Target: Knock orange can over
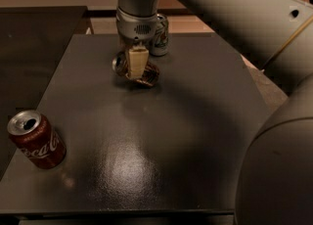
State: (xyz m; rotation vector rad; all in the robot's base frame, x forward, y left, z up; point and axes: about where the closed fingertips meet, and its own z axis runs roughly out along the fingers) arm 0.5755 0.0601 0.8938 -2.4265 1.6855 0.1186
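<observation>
The orange can is held tilted at the far middle of the dark table, with its silver top pointing left. My gripper comes down from above, right over and in front of the can's middle, touching it. The gripper hides part of the can.
A white-and-green can stands upright just behind the gripper, at the table's far edge. A red Coca-Cola can stands at the near left corner. My arm fills the right side. A lower dark surface lies to the left.
</observation>
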